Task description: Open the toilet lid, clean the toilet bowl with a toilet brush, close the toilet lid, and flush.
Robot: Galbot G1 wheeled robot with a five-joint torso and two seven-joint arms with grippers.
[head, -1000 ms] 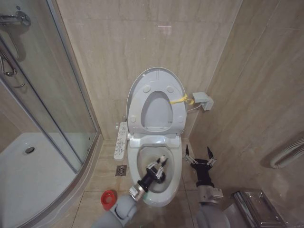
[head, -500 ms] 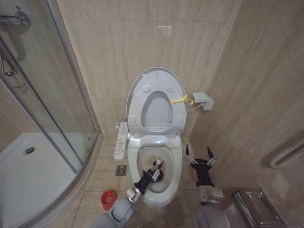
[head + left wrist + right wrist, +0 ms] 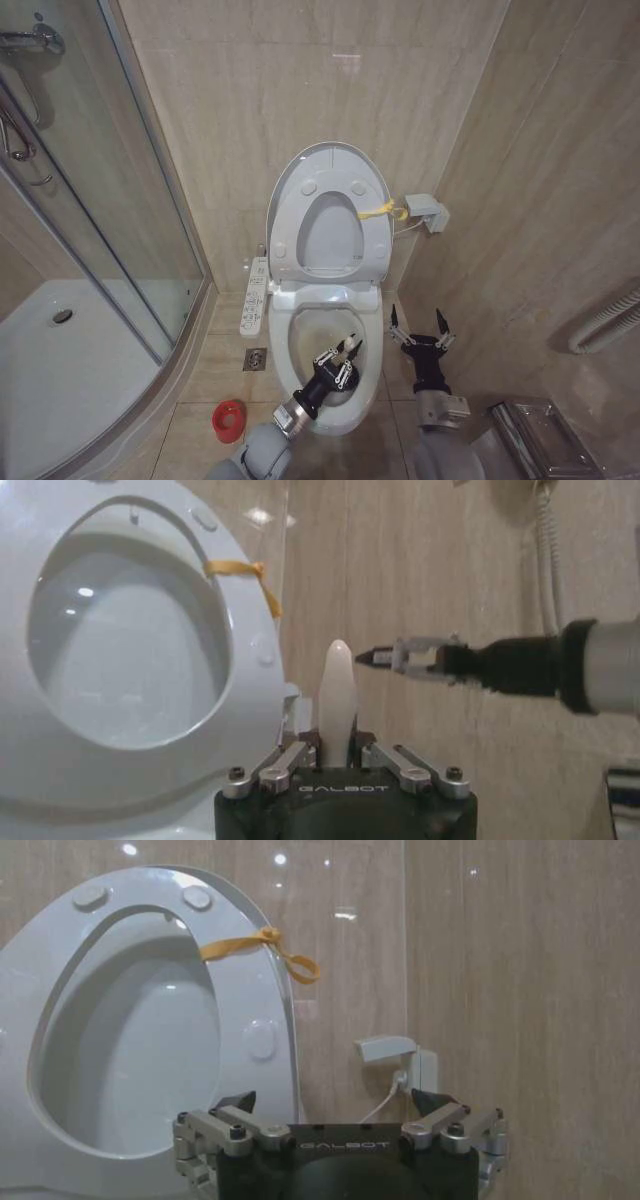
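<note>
In the head view the toilet lid [image 3: 330,190] stands upright against the far wall, and the ring seat [image 3: 375,245] is raised against it, with a yellow band [image 3: 383,210] tied at its right edge. Below them the toilet bowl [image 3: 303,318] is uncovered. The left gripper [image 3: 343,360] is over the near right part of the bowl, and its fingers are clamped on the white handle of the toilet brush [image 3: 349,347]; the bristle head cannot be seen. The right gripper [image 3: 419,328] hangs just to the right of the bowl, above the floor, with its fingers spread apart and nothing between them. A red cup holder [image 3: 229,420] stands on the floor tiles, to the left of the bowl's near end.

In the left wrist view the left gripper [image 3: 336,759] holds the toilet brush [image 3: 337,697] so that the white handle rises between its two fingers, tip pointing up. The raised toilet lid [image 3: 235,630] is at the left, and the right gripper [image 3: 385,657] shows farther off, near the handle's tip.

In the right wrist view the right gripper [image 3: 338,1101] faces the tiled wall with its fingers wide apart. The toilet lid [image 3: 245,937] stands at the left, and a small wall box [image 3: 398,1057] with a cable is ahead.
</note>
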